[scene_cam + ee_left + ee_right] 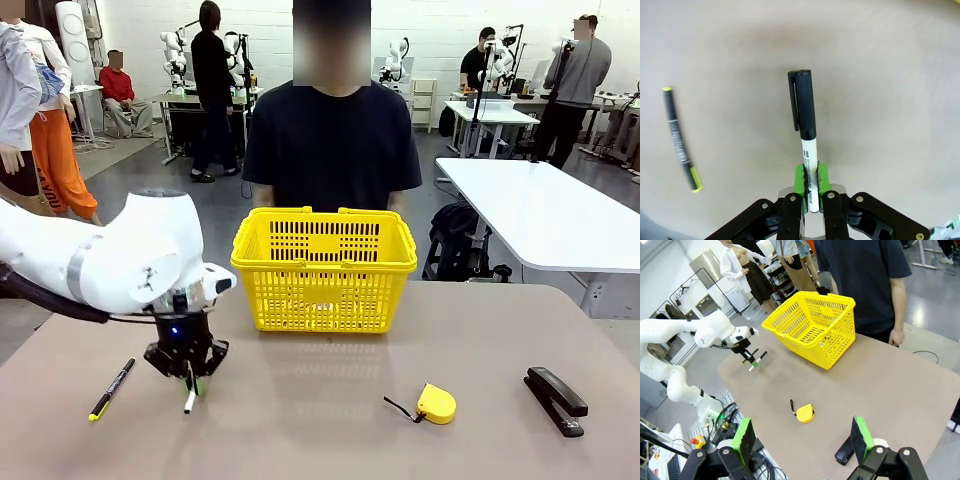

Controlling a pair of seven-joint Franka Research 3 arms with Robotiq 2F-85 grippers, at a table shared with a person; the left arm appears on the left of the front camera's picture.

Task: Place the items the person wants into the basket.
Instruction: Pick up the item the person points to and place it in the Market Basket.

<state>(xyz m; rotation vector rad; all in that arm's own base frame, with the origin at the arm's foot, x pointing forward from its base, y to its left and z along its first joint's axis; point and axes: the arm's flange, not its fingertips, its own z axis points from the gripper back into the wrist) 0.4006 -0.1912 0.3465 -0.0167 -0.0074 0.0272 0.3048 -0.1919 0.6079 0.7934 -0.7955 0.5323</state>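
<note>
Nearest the robot, the left gripper was pressed shut on the slim white marker. Its green pads clamped the white barrel close to the tail end, so the black-capped end stuck out well past the fingertips. Whether the marker touched the table or hung just above it could not be told. The thin black pen with the yellow end lay flat near it, on the left. Further right along the same near strip sat the yellow tape measure and the black stapler, both well apart from the marker. The right gripper hung above the near right side of the table, its fingers spread wide with nothing between them. The marker looked light and stiff, but its smooth round barrel seemed likely to slip or swing in a pinch so far back. A hold nearer the middle would probably carry it more steadily. Beyond, at the table's far middle, stood the yellow basket, upright and open, and behind it the person, arms down.
</note>
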